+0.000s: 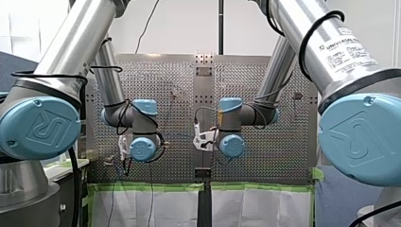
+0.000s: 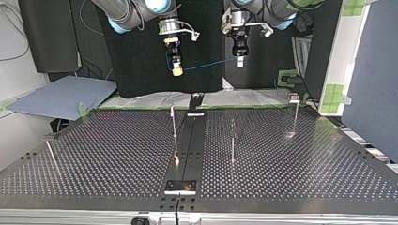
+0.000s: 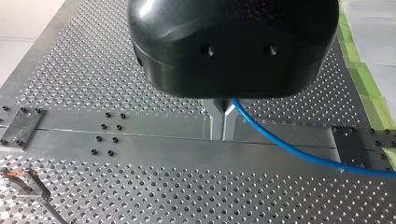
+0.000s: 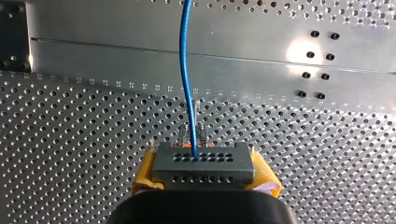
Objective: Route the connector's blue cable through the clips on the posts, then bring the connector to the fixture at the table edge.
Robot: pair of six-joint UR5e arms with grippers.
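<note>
Yellow pads (image 4: 145,171) of my right tool (image 4: 204,173) are clamped on the grey connector (image 4: 203,161), a small rigid block, probably light and best pinched by its sides. From the connector its blue cable (image 4: 186,70) runs out, thin and limp, likely to sag. My left tool (image 3: 222,122) is pinched onto it further along. The top view shows the posts (image 2: 174,123) on the table (image 2: 305,159), well below the connector, none touching the cable. The wrist views show each grip.
</note>
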